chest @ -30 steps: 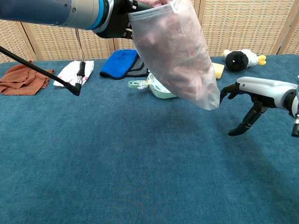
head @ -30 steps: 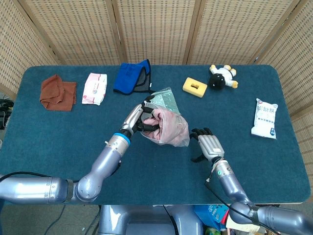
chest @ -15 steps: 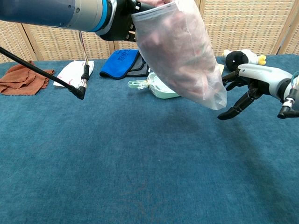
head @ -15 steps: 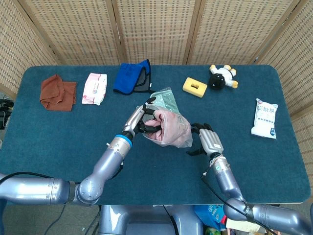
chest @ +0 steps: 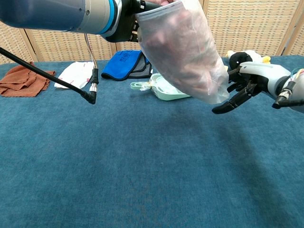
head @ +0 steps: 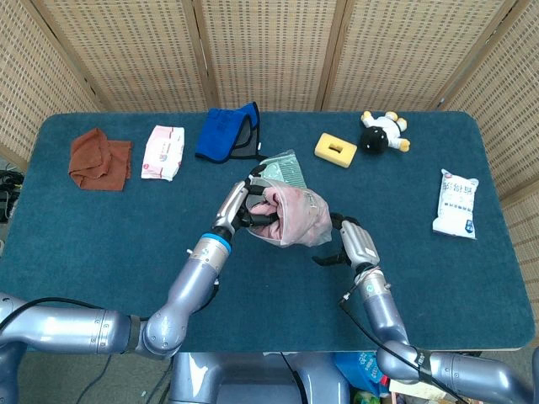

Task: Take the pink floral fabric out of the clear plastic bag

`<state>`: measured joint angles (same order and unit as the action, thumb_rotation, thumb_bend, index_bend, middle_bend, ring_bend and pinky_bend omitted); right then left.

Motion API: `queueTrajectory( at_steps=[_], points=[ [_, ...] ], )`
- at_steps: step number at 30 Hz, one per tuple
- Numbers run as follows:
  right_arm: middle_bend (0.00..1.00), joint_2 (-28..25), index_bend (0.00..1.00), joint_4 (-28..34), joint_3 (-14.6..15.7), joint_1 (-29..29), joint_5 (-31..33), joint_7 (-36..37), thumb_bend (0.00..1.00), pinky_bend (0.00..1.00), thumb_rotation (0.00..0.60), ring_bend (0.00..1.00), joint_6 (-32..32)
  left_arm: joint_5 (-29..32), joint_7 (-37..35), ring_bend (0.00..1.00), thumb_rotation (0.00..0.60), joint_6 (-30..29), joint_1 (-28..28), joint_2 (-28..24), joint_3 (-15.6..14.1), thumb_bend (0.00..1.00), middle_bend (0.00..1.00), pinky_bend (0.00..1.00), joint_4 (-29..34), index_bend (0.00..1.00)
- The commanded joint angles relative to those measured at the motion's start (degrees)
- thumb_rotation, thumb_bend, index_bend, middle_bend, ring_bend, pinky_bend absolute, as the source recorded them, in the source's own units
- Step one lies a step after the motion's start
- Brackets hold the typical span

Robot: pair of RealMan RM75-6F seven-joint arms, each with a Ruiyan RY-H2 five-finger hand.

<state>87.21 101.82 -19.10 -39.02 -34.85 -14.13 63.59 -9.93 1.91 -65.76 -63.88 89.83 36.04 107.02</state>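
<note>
Teal cloth covers the surface (chest: 118, 166). Above it, the right hand (chest: 244, 85), fingers spread and empty, reaches the low closed end of the clear plastic bag (chest: 183, 52). Pink floral fabric (head: 290, 215) sits inside; the left hand (head: 244, 206) grips it through the bag's raised mouth.

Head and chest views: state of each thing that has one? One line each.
clear plastic bag: lifted off the table, hanging tilted, pink floral fabric inside
pink floral fabric: in the bag, not taken out yet
left hand: grips the pink floral fabric inside the bag's mouth
right hand: fingers apart at the bag's lower end, holds nothing
brown cloth: crumpled on the table
blue fabric: lying flat
black-and-white plush toy: lying on its side
</note>
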Motion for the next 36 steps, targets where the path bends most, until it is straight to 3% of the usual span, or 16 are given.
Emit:
queueTrajectory(
  at_steps=[1,17,24,26,30,32,36],
  points=[
    [0.22,1.0,0.49,-0.2,-0.5,-0.5,1.0,-0.6,0.3,0.08,0.6,0.21,1.0,0.2,0.1,0.0,0.6,-0.1,0.1,0.2,0.3,0.62,0.0,0.0,0.1,0.79],
    [0.22,4.7,0.49,-3.7,-2.6,-2.1,3.6,-2.2,0.31,0.08,0.6,0.21,3.7,2.3,-0.4,0.0,0.6,1.3,1.1,0.1,2.2,0.62,0.0,0.0,0.7,0.79],
    [0.25,5.9,0.62,-5.2,-3.5,-2.2,4.5,-1.7,0.33,0.09,0.6,0.23,4.1,3.8,-0.9,0.0,0.6,2.4,1.4,-0.3,2.9,0.64,0.0,0.0,1.2,0.79],
    [0.27,6.2,0.68,-5.5,-3.5,-2.1,4.2,-1.5,0.38,0.1,0.6,0.24,4.2,4.0,-0.9,0.0,0.6,2.5,1.5,-0.3,2.9,0.64,0.0,0.0,1.3,0.79],
    [0.3,6.4,0.81,-5.8,-3.5,-1.8,3.0,-0.9,0.6,0.11,0.6,0.26,4.1,4.1,-0.9,0.0,0.6,2.7,1.6,-0.4,2.8,0.64,0.0,0.0,1.1,0.79],
    [0.32,6.5,0.84,-5.9,-3.4,-1.6,1.8,-0.3,0.71,0.12,0.6,0.27,4.1,4.1,-1.2,0.0,0.6,3.0,1.7,-0.3,2.8,0.64,0.0,0.0,1.0,0.79],
    [0.33,6.5,0.87,-6.1,-2.9,-1.2,-0.2,0.2,0.83,0.12,0.6,0.28,4.0,3.8,-1.6,0.0,0.6,3.5,2.0,-0.2,2.6,0.64,0.0,0.0,0.7,0.79]
  ],
)
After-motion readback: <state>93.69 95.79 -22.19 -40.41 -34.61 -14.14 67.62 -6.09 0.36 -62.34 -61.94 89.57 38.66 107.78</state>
